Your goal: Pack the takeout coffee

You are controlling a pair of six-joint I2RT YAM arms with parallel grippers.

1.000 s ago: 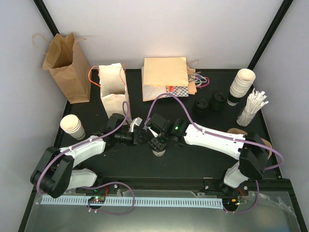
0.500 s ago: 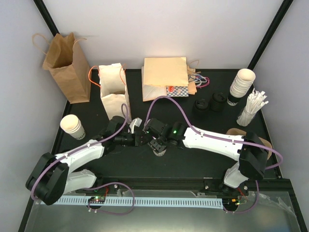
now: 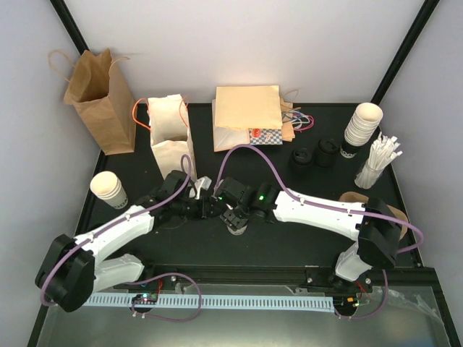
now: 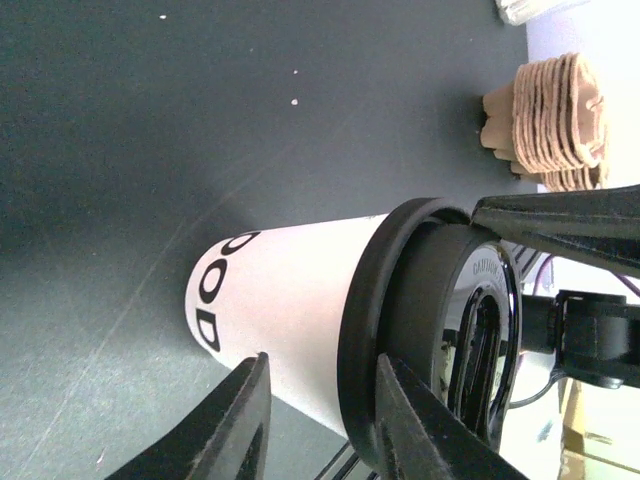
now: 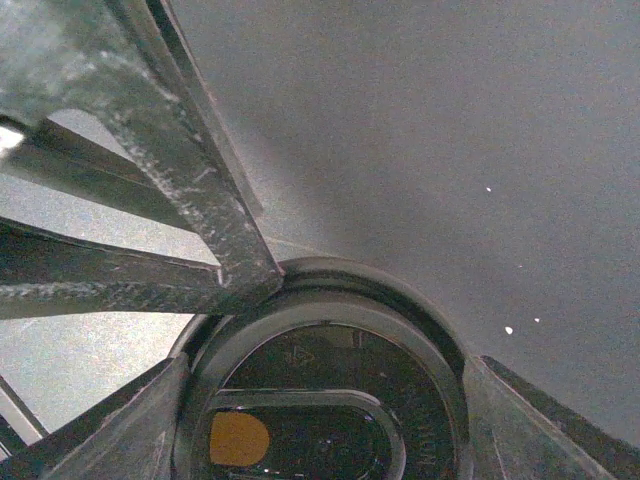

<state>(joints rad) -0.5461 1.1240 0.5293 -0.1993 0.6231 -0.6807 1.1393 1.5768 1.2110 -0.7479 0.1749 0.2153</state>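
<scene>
The takeout coffee [image 3: 236, 228], a cream-white cup [image 4: 290, 310] with a black lid [image 4: 420, 300], stands upright at the table's middle front. My right gripper [image 3: 235, 217] comes down on it from above. In the right wrist view its fingers press both sides of the lid [image 5: 330, 400], so the right gripper [image 5: 330, 368] is part open around it. My left gripper [image 3: 210, 206] reaches in from the left, turned on edge. Its jaws stand apart around the lid's rim, one finger beside the cup wall, the other over the lid, so the left gripper [image 4: 320, 400] is open.
A brown bag [image 3: 98, 97] and an open white bag [image 3: 168, 137] stand at the back left. Flat bags [image 3: 246, 116] lie at the back centre. Stacked cups [image 3: 108, 188] stand left, more cups [image 3: 360, 126] right, with loose lids [image 3: 315, 155], straws [image 3: 376, 163] and sleeves [image 4: 555, 120].
My left gripper has stayed about where it was at the cup and its jaws have widened a little. The right gripper has shifted slightly left, staying on the lid.
</scene>
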